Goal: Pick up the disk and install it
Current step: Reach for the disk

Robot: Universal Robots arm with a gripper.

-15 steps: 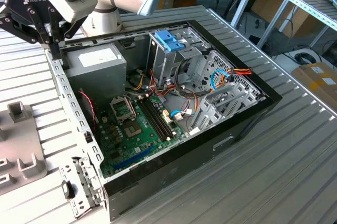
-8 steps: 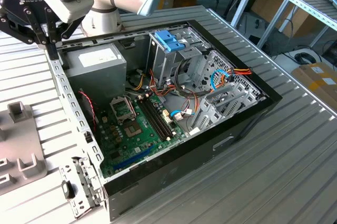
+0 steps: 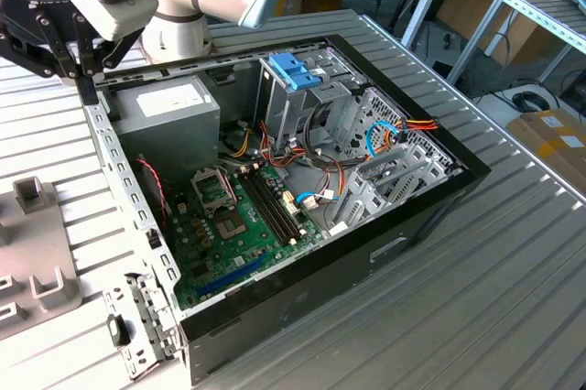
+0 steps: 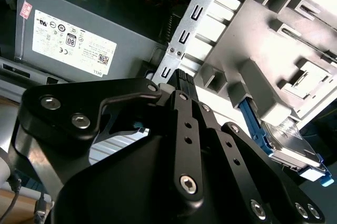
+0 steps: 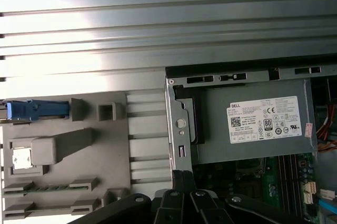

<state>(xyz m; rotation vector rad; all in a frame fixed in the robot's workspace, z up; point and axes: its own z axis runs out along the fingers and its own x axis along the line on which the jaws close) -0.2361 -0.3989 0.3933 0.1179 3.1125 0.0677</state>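
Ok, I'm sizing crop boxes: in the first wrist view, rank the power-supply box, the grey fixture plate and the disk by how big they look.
1. grey fixture plate
2. power-supply box
3. disk, seen edge-on, clearly smallest

Shiny metal disk [image 4: 290, 141], blue plastic frame [image 4: 251, 122]

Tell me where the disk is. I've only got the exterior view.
Observer: In the first wrist view the disk sits edge-up in a slot of the grey fixture, outside the computer case.
Operator: Tool on it?
Observer: No. In the second wrist view the tool hangs over the case rim by the power supply, apart from the disk.
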